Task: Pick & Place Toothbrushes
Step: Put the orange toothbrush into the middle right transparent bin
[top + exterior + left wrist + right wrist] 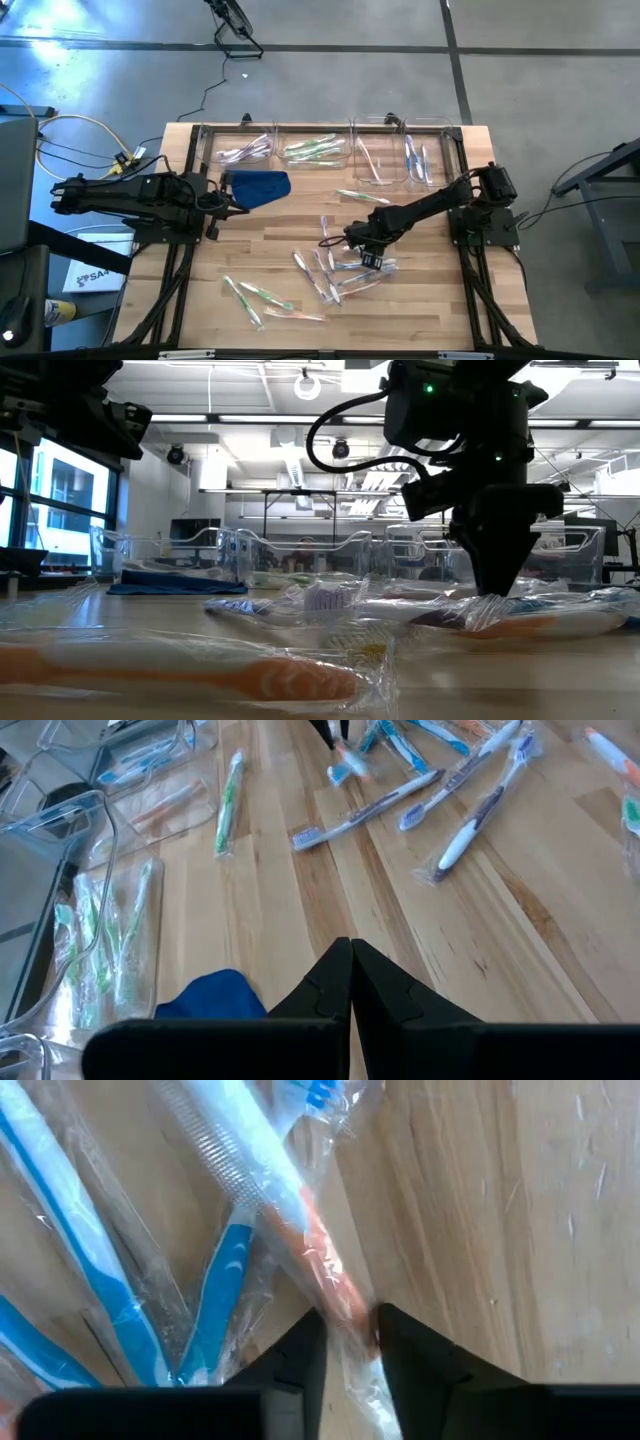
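Pale wooden planks make up the counter (420, 300), with clear bins (330, 150) along its far edge and a blue cloth (258, 186) near the left arm. Wrapped toothbrushes (335, 272) lie scattered across the middle and near side, more already sorted in the bins.

At the middle of the scatter the right gripper (348, 1342) is down on the pile, much nearer to it than the other arm. Its jaws stand narrowly apart, astride one wrapped toothbrush with an orange-and-white handle (300, 1220); in the right wrist view the handle passes right between the two fingers (300, 1355), crossing the gap roughly square. They look about to pinch it, though whether they grip yet I cannot tell. That brush's long axis runs away from the jaws, bristle end farthest out, crossing over blue-handled neighbours (215, 1295) whose wrappers overlap it.

Back beside the cloth, the left gripper (350, 982) waits above the counter, jaws pressed together and holding nothing.
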{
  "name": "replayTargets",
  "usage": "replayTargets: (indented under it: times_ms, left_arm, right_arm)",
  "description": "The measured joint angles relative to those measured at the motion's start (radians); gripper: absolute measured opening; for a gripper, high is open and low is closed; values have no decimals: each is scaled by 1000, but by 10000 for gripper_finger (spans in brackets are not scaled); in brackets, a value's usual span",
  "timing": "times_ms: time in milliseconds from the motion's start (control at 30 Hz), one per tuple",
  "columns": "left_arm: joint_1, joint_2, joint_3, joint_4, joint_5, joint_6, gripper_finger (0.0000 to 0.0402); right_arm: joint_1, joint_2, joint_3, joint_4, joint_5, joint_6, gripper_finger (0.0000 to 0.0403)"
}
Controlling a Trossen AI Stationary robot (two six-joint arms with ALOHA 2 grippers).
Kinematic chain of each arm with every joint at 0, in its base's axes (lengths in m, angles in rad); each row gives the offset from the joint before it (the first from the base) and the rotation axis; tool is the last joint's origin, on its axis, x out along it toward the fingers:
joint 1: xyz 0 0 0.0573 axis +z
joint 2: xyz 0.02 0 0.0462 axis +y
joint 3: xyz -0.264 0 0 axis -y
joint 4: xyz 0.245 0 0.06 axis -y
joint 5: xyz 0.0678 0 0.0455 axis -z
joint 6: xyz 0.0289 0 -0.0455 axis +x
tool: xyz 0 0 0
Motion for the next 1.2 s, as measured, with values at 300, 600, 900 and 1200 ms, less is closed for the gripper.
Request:
replayTargets:
  times_ms: [300, 600, 900, 1200]
  left_arm:
    - [0, 0, 0, 0, 0, 0, 1]
    - [0, 0, 0, -15, 0, 0, 1]
    - [0, 0, 0, -13, 0, 0, 1]
    - [0, 0, 0, -12, -11, 0, 1]
  right_arm:
    - [2, 2, 0, -19, 3, 24, 24]
    - [6, -51, -7, -39, 19, 53, 23]
    - [7, -208, -6, -75, 52, 88, 23]
    - [7, -376, -5, -66, 118, 213, 23]
